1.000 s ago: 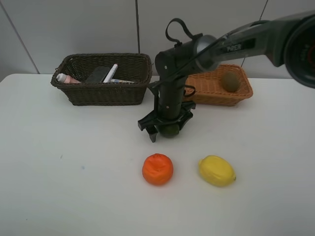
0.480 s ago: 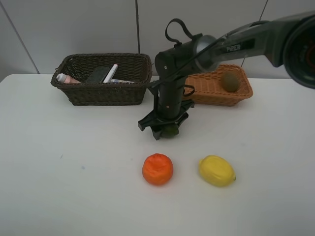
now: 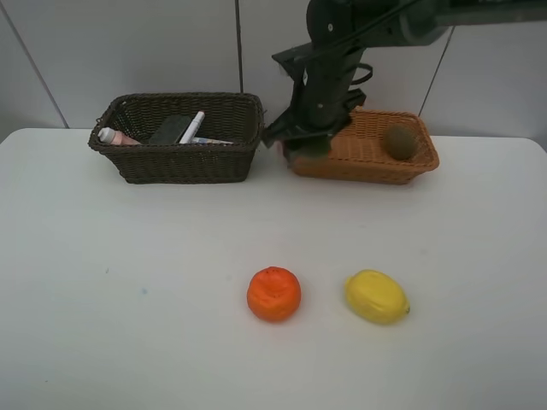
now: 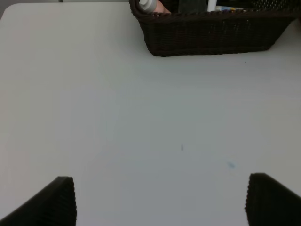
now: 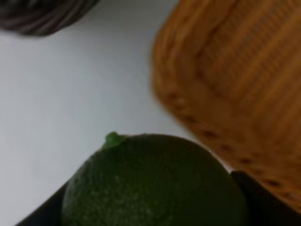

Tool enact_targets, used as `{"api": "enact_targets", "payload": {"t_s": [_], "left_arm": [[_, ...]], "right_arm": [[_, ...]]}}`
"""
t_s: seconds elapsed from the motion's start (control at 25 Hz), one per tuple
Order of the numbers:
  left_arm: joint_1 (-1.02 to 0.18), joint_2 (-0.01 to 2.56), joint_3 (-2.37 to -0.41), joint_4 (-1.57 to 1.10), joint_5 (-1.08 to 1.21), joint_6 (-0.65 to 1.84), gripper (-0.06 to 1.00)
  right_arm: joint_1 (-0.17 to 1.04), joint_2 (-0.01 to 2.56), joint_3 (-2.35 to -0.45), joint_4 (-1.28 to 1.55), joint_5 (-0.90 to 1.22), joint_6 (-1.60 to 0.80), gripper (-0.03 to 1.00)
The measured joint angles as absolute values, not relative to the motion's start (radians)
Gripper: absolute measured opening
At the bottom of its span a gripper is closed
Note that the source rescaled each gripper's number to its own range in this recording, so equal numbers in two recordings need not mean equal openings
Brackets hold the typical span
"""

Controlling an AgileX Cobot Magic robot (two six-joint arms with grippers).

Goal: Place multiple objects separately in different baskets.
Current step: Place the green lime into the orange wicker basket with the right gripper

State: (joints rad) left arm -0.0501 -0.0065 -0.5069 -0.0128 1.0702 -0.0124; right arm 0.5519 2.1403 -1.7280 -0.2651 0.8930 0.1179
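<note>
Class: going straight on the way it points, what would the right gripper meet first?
With the green fruit in its jaws, likely the end rim of the orange-tan basket, or the white table beside it; depth is unclear.

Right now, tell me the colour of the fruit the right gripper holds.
Dark green fruit, brighter green stem nub; right wrist view shows it best.

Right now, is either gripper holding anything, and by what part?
The right gripper holds the green fruit across its round middle, jaws on opposite sides, stem nub clear. The left gripper is open and empty.
</note>
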Motion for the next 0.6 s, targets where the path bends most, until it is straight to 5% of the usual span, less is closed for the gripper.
{"api": "enact_targets", "payload": {"t_s": [0.36, 0.4, 0.52, 0.6], "left_arm": [[-0.050, -0.006, -0.507, -0.013, 1.070, -0.012, 0.94], [-0.050, -0.006, -0.507, -0.013, 1.070, -0.012, 0.94], [-0.050, -0.006, -0.507, -0.013, 1.070, -0.012, 0.94], [-0.050, -0.006, -0.507, -0.013, 1.070, -0.012, 0.94]], "right_arm": [[0.277, 2.223, -1.729, -0.187, 0.691, 0.065, 0.23], [0.262, 2.229, -1.729, -0.186, 0.677, 0.065, 0.29], [0.242, 2.239, -1.729, -0.184, 0.667, 0.063, 0.81], [0.240, 2.239, -1.729, -0.175, 0.670, 0.064, 0.92]]}}
